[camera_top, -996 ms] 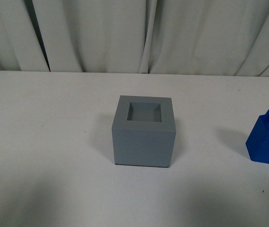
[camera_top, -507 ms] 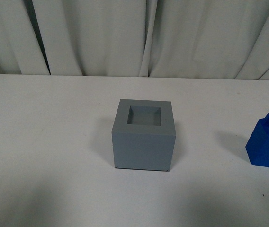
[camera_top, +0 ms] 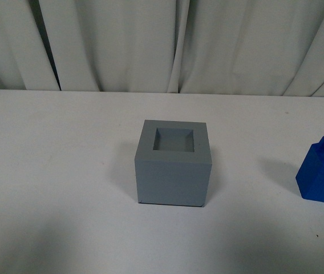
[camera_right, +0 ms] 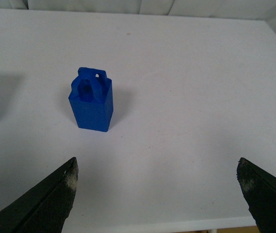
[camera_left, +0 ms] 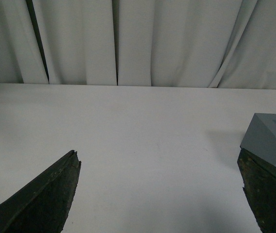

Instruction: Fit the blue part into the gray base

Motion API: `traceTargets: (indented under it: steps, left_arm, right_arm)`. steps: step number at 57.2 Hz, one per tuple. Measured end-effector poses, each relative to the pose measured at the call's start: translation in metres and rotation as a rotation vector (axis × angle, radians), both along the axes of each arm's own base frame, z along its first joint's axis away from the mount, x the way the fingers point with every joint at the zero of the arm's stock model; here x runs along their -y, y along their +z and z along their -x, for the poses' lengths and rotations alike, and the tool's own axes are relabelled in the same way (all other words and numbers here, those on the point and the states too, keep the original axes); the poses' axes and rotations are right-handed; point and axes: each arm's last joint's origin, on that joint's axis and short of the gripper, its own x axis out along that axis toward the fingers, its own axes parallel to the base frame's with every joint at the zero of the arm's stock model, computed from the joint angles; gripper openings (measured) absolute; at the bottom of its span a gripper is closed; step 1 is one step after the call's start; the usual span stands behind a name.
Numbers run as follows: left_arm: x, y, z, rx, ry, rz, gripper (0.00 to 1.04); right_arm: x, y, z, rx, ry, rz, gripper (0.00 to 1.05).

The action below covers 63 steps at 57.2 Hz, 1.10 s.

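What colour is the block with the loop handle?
The part is bright blue, clearest in the right wrist view.

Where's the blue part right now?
In the front view, the blue part stands upright at the far right edge, apart from the gray base at centre.

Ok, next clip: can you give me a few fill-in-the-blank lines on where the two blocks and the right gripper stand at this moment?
1. The square recess in the top of the gray base is ____.
2. In the front view, the blue part stands on the table to the robot's ____ of the gray base.
3. The right gripper is ____, with the blue part ahead of it and untouched.

Missing words: empty; right; open.
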Motion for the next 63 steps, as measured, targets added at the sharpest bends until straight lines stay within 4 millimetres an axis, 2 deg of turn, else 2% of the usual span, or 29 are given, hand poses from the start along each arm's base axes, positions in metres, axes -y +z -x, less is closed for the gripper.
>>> traceTargets:
  steps: [12, 24, 33, 40, 44, 63]
  left_arm:
    - [0.0, 0.0, 0.0, 0.0, 0.0, 0.0, 0.98]
    - [0.0, 0.0, 0.0, 0.0, 0.0, 0.0, 0.98]
    - [0.0, 0.0, 0.0, 0.0, 0.0, 0.0, 0.98]
    - [0.0, 0.0, 0.0, 0.0, 0.0, 0.0, 0.98]
    - [0.0, 0.0, 0.0, 0.0, -0.001, 0.0, 0.98]
    - [0.0, 0.0, 0.0, 0.0, 0.0, 0.0, 0.98]
  right_arm:
    - [-0.003, 0.029, -0.048, -0.206, 0.035, -0.083, 0.96]
    - [-0.007, 0.052, -0.096, -0.273, 0.056, -0.077, 0.96]
    - [-0.017, 0.062, -0.131, -0.341, 0.098, -0.065, 0.96]
    - [-0.022, 0.057, -0.154, -0.405, 0.105, -0.048, 0.96]
    - [-0.026, 0.047, -0.164, -0.455, 0.102, -0.038, 0.96]
    - [-0.039, 0.019, -0.183, -0.544, 0.096, -0.014, 0.96]
